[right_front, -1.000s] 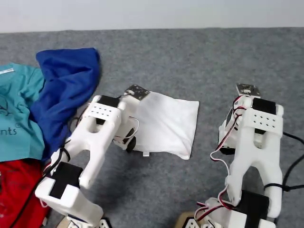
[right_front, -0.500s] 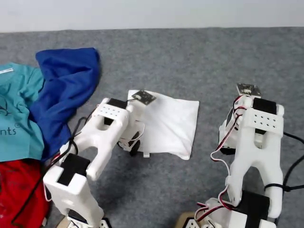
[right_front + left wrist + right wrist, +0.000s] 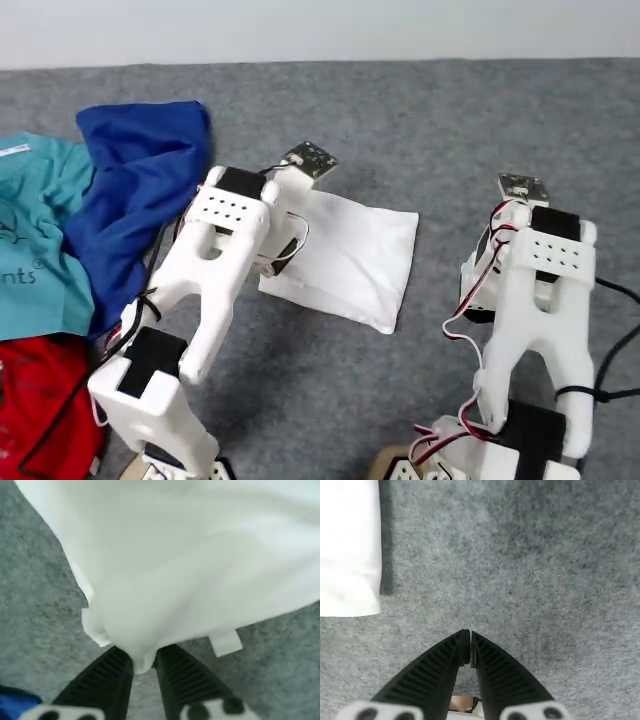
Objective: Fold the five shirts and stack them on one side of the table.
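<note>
Your work surface is a grey, felt-like table cover (image 3: 450,120) that runs back to a plain pale wall (image 3: 320,30) along the far edge. On your left side lies the loose heap: a blue shirt (image 3: 140,190) is draped over a teal shirt (image 3: 35,250). A red shirt (image 3: 35,400) lies nearer the arm bases, just beside the teal one.

The white shirt (image 3: 350,260) is folded into a flat pad in the middle of the table, between the two arms and apart from the heap. It sits skewed: its far right corner points toward the right arm (image 3: 535,300), and its near corner points toward the bases. The pad is close to square. With the left arm (image 3: 210,290) covering its left edge you can't be sure, but the long axis appears to run left to right, coming nearer to you at the right end.

Your left gripper (image 3: 144,657) is pinching the white shirt at its left edge. In the left wrist view the cloth bunches between the black fingers (image 3: 107,680), and a small white tab (image 3: 225,642) sticks out of the hem just beside them.

Your right gripper (image 3: 470,647) has its fingers pressed together tip to tip, over bare grey cover near the white shirt's right edge.
</note>
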You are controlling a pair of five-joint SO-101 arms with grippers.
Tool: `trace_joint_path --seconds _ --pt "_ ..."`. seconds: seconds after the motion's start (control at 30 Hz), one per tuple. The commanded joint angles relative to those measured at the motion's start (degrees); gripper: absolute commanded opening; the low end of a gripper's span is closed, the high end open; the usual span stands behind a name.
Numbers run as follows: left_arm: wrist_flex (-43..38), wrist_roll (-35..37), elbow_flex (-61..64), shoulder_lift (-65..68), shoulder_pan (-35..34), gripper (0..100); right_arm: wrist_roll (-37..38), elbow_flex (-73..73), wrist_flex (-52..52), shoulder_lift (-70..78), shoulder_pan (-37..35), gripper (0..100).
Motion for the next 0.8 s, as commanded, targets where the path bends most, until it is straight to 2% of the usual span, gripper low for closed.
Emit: trace_joint_path --seconds 0.0,0.2,0.77 --pt "0.18 -1.85 -1.98 -3.43 -2.20 0 0.44 -0.70 -0.13 -2.33 0.31 1.5" --pt "-1.93 -5.10 -2.07 -3.43 -7.03 0 0.44 -0.70 0.22 -2.33 0.31 1.5" --pt "-0.26 -8.18 -1.80 -3.25 -6.42 1 0.53 -0.70 0.22 -2.42 0.22 1.7"
